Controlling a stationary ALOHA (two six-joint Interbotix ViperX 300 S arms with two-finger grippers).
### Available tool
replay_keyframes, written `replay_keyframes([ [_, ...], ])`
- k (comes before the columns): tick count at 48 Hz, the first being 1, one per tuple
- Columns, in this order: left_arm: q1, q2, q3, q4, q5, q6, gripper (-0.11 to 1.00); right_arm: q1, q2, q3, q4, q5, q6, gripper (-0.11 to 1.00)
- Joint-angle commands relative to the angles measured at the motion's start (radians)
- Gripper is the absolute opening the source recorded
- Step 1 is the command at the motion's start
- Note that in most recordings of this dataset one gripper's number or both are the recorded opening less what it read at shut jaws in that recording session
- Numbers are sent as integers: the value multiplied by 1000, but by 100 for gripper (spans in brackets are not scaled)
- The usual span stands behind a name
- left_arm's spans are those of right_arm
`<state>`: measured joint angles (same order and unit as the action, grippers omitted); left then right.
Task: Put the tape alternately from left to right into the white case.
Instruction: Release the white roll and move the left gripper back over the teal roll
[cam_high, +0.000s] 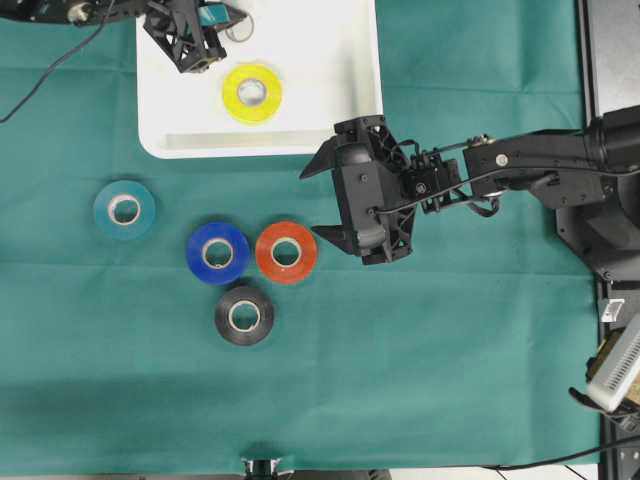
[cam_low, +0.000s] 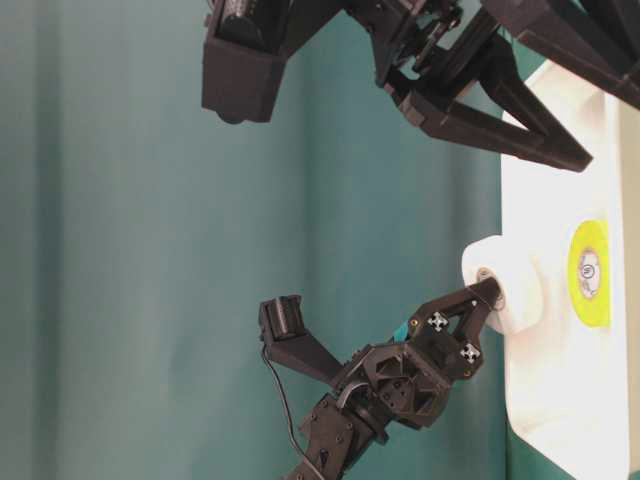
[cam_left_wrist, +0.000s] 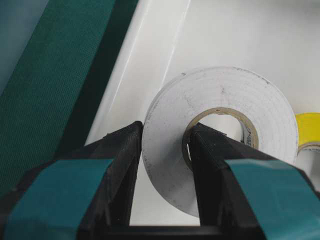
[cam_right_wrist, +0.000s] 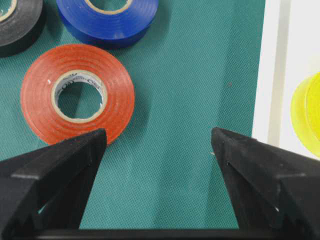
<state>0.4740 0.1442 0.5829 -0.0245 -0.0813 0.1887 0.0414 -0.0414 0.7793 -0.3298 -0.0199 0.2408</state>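
Overhead, I see my right gripper (cam_high: 322, 205) spread wide and empty beside the orange-red roll (cam_high: 286, 252). In the left wrist view, my left gripper (cam_left_wrist: 165, 150) clamps the white roll (cam_left_wrist: 220, 135) over the white case (cam_left_wrist: 260, 35).

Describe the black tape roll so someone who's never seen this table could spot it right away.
On the green cloth below the large white plastic tray, three rolls cluster together. The black tape roll sits lowest, under the blue roll and orange-red roll; it is the only dark one.
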Motion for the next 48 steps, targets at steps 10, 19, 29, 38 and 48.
replay_keyframes([
  [10, -3, -18, -23, 2, -5, 2, 40, 2, -23, -8, 0, -21, 2, 82],
  [19, -3, -20, -23, 2, -5, 2, 91, 2, -23, -8, 0, -21, 2, 82],
  [29, -3, -26, -20, 2, -5, 2, 99, 2, -23, -8, 0, -21, 2, 82],
  [38, -5, -29, -18, 2, -2, 2, 99, 3, -23, -8, 0, -21, 2, 82],
  [48, -11, -49, -2, 2, 8, 0, 99, 2, -23, -8, 0, -21, 0, 82],
])
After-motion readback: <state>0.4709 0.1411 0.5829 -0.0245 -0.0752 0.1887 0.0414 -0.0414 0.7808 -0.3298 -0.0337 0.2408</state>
